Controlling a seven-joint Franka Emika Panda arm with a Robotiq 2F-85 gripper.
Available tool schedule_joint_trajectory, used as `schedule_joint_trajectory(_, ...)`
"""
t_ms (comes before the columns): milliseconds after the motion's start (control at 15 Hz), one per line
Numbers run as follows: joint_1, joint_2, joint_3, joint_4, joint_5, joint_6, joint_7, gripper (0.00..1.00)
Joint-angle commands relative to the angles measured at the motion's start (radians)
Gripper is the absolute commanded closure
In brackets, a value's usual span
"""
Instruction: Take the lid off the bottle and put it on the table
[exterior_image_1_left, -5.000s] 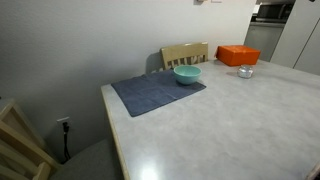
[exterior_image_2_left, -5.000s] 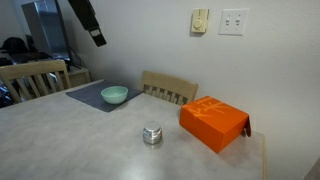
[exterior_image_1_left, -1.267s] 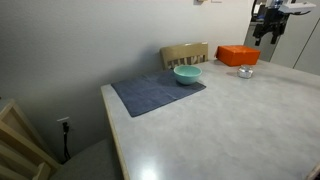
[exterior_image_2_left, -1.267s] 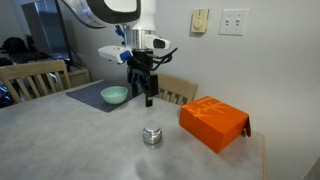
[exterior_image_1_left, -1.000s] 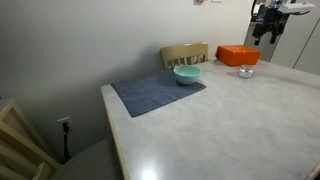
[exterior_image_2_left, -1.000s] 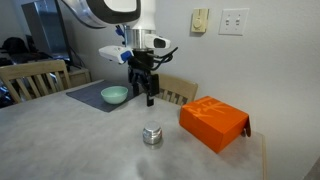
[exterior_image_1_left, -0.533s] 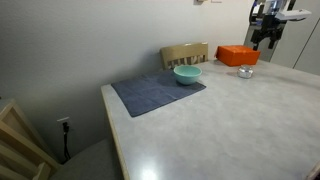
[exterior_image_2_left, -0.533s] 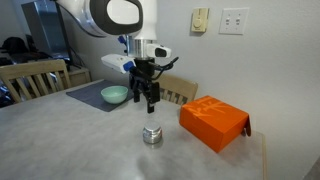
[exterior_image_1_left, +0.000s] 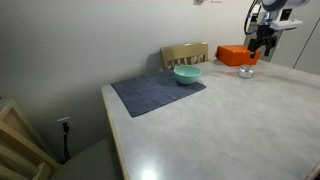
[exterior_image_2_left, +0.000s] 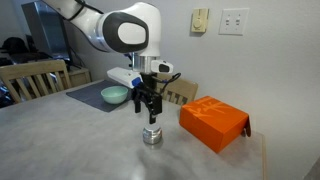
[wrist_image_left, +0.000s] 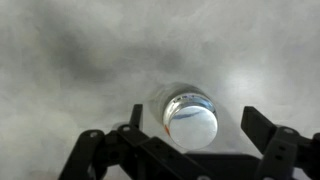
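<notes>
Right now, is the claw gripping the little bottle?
No, the claw hangs open above the bottle, its jaws spread wide of it.

Squat clear bottle (exterior_image_2_left: 151, 136) upright on table (exterior_image_2_left: 70, 140), lid (wrist_image_left: 191, 120) on.

The gripper (exterior_image_2_left: 149, 113) hangs straight over the bottle (exterior_image_2_left: 152, 134), its jaws spread apart and their tips well above the bottle's top. The bottle stands upright on the table (exterior_image_2_left: 60, 150), toward the far edge. Near it, by one far corner, lies an orange box (exterior_image_2_left: 213, 122). Toward the other far corner a teal bowl (exterior_image_2_left: 114, 95) sits on a dark placemat (exterior_image_2_left: 88, 99).
</notes>
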Motion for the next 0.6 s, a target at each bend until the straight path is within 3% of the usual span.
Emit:
schedule_joint_trajectory(0, -0.006, 0.084, 0.005, 0.104, -0.028, -0.056, -0.022, 0.0)
schedule_joint_trajectory(533, 0.008, 0.221, 0.003, 0.261, -0.078, -0.149, -0.017, 0.0)
